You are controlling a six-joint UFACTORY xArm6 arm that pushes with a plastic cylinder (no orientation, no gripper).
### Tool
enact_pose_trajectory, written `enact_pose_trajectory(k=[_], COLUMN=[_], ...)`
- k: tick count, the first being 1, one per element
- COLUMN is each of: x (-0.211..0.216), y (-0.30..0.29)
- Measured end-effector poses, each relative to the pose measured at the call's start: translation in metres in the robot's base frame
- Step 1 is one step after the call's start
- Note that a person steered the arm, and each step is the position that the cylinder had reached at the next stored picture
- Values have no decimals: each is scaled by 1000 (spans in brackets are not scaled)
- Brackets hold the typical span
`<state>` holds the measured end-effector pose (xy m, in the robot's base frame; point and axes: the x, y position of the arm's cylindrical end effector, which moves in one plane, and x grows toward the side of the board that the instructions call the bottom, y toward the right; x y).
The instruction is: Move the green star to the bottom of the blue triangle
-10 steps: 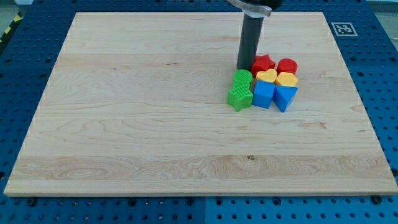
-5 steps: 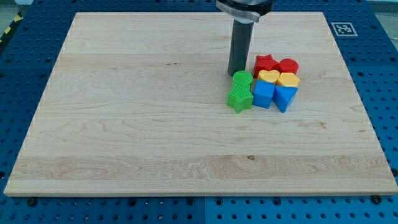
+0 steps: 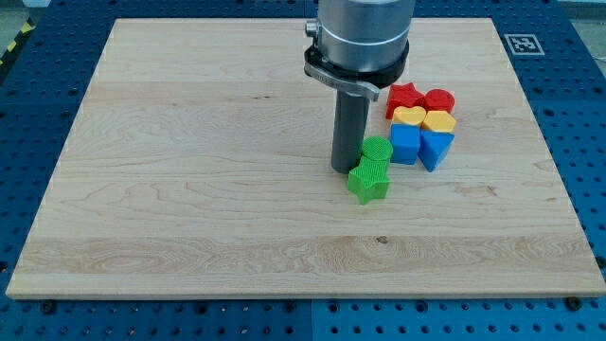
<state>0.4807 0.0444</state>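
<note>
The green star lies near the board's middle, below the green round block. The blue triangle sits at the lower right of the block cluster, to the star's upper right. My tip rests on the board, touching or nearly touching the star's upper left side and just left of the green round block.
A cluster at the view's right holds a red star, a red round block, a yellow heart, a yellow block and a blue cube. A marker tag sits at the board's top right corner.
My tip moved from above the green round block down and left to beside the star. The green star and green round block shifted downward, both about equally.
</note>
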Motion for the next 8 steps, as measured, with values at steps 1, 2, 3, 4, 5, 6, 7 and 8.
enact_pose_trajectory(k=[1, 2, 3, 4, 5, 6, 7, 8], x=[21, 39, 55, 63, 63, 63, 65, 69], y=[-2, 0, 11, 32, 51, 65, 78, 89])
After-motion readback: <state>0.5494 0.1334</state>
